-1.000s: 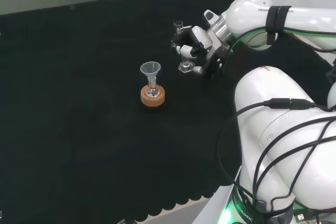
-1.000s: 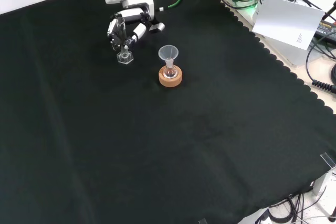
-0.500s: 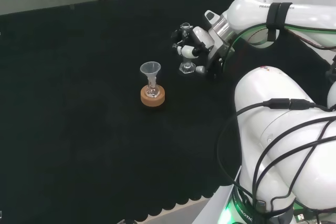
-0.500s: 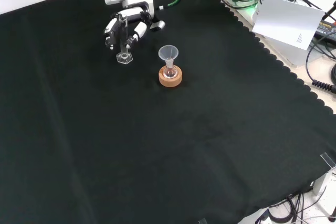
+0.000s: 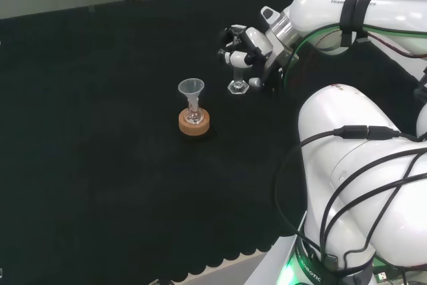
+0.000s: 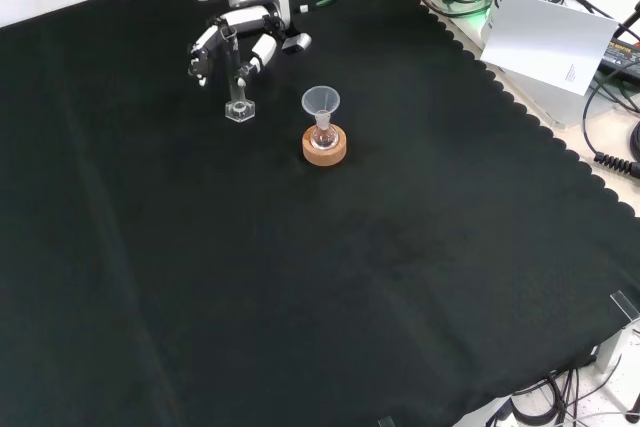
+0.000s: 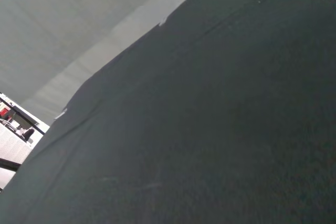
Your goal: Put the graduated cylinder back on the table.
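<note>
The clear graduated cylinder (image 6: 238,97) stands upright on its hexagonal foot on the black cloth (image 6: 300,277). In the head view the graduated cylinder (image 5: 237,79) is just left of the arm's wrist. The hand (image 6: 240,32) hovers over the cylinder's upper part with its fingers (image 6: 200,50) spread to either side of the tube, and I see none of them pressing it. From the head view the hand (image 5: 257,45) sits right of and above the cylinder, and its fingers look relaxed. The wrist view looks along the cloth (image 7: 210,129) toward a grey wall.
A clear funnel (image 6: 321,102) sits in a small flask on a cork ring (image 6: 325,150), just right of the cylinder in the front view. In the head view the funnel (image 5: 191,89) is left of the cylinder. The arm's white links (image 5: 360,165) stand at the right. Cables and a white card (image 6: 545,37) lie beyond the cloth's scalloped edge.
The cylinder went from tilted in the hand to upright on the cloth. The fingers have spread away from it, and the hand has risen a little.
</note>
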